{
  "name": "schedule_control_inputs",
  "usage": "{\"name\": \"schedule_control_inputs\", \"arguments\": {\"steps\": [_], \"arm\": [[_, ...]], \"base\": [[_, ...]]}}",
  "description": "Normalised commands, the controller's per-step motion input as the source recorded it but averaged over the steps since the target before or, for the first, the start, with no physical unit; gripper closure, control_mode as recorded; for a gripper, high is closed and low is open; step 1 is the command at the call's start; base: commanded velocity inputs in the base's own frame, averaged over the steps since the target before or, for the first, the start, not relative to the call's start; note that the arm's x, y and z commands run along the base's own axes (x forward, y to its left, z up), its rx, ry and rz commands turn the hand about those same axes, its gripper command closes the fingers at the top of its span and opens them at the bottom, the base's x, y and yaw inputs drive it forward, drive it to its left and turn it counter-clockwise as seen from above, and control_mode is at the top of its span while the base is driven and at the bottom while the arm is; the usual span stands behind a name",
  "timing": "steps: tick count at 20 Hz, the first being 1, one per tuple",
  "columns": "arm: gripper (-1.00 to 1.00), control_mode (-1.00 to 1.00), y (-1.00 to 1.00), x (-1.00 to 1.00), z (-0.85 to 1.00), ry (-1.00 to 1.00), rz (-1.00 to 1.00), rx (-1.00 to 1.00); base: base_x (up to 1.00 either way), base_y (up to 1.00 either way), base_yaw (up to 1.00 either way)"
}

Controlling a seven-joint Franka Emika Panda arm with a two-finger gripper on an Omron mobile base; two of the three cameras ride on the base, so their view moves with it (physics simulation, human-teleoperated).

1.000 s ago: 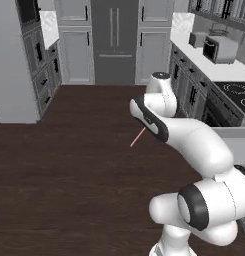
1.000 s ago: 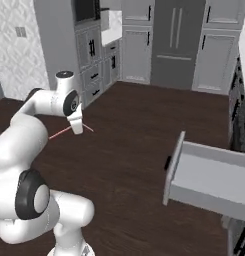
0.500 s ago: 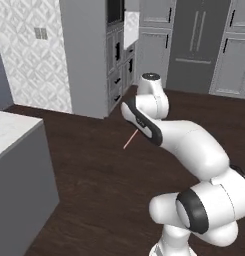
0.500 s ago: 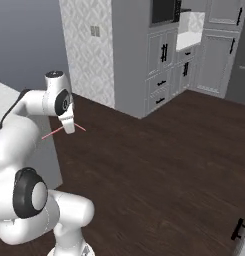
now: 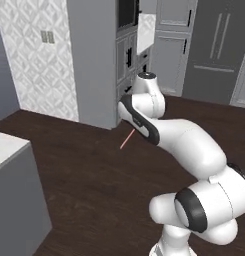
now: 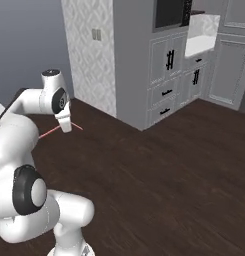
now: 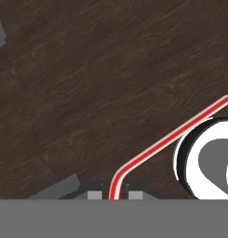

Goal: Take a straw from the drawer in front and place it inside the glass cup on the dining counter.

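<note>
Straw (image 7: 158,145): 1 pc, red-pink w/ pale edges, very thin, bent partway along. Est. near-weightless, semi-flexible, smooth; likely to pivot or slip in a pinch grip and to crush if over-squeezed. Gripper (image 7: 115,194) jaws nearly closed, clamping the straw partway along, near its bend; remainder projects out past the tips over the dark wood floor (image 5: 89,165). Grip pt near the bend leaves a free length on each side for cup insertion. Grippers: 1. Dining counter (image 5: 6,145): 1 pale corner, lower left of left base view.
</note>
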Motion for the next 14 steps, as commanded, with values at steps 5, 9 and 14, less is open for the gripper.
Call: {"name": "schedule_control_inputs", "arguments": {"steps": [5,9,14], "arm": [[1.00,1.00,0.00,0.00,0.00,0.00,0.00,0.00],[1.00,1.00,0.00,0.00,0.00,0.00,0.00,0.00],[1.00,1.00,0.00,0.00,0.00,0.00,0.00,0.00]], "base": [[1.00,-0.09,0.27],[1.00,0.00,0.51],[1.00,-0.06,0.58]]}}
